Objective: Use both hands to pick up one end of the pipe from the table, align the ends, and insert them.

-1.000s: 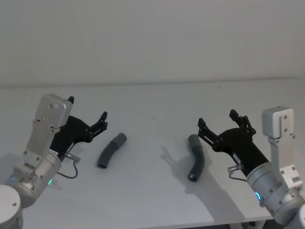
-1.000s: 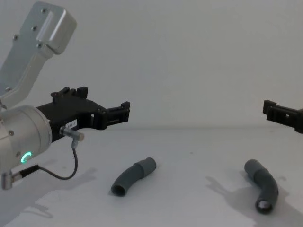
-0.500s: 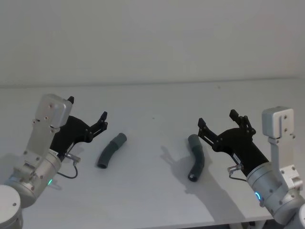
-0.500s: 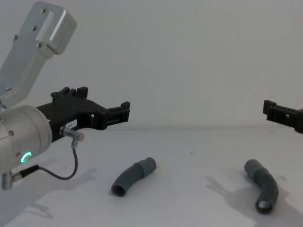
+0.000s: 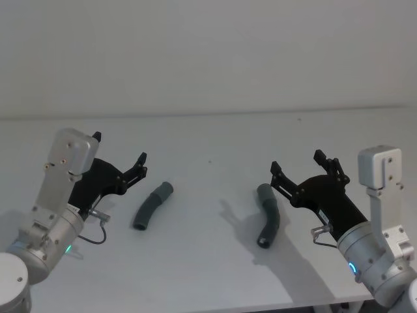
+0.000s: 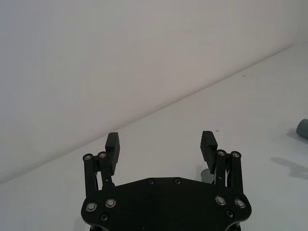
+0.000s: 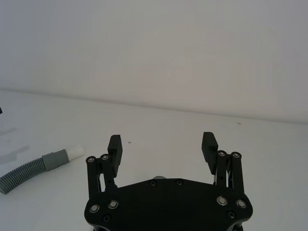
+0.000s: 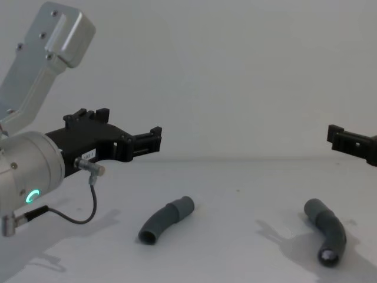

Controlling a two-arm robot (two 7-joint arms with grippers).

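Two bent dark grey pieces of the pipe lie apart on the white table (image 5: pixel 208 134). The left piece (image 5: pixel 152 205) (image 8: pixel 165 220) rests just right of and below my left gripper (image 5: pixel 120 148) (image 8: pixel 129 124), which hovers open and holds nothing. My right gripper (image 5: pixel 297 162) is also open and hovers over the far end of the right piece (image 5: pixel 268 218) (image 8: pixel 327 236) without touching it. The left wrist view looks past my open left gripper (image 6: pixel 161 144) to a grey cuff (image 6: pixel 303 129) at the edge. In the right wrist view, beyond my open right gripper (image 7: pixel 162 143), a ribbed piece (image 7: pixel 24 171) ends in a white tip (image 7: pixel 74 153).
A plain white wall (image 5: pixel 208 52) rises behind the table's far edge. The table's front edge (image 5: pixel 260 305) runs close below the right arm. A thin black cable (image 8: pixel 76 217) loops under the left wrist.
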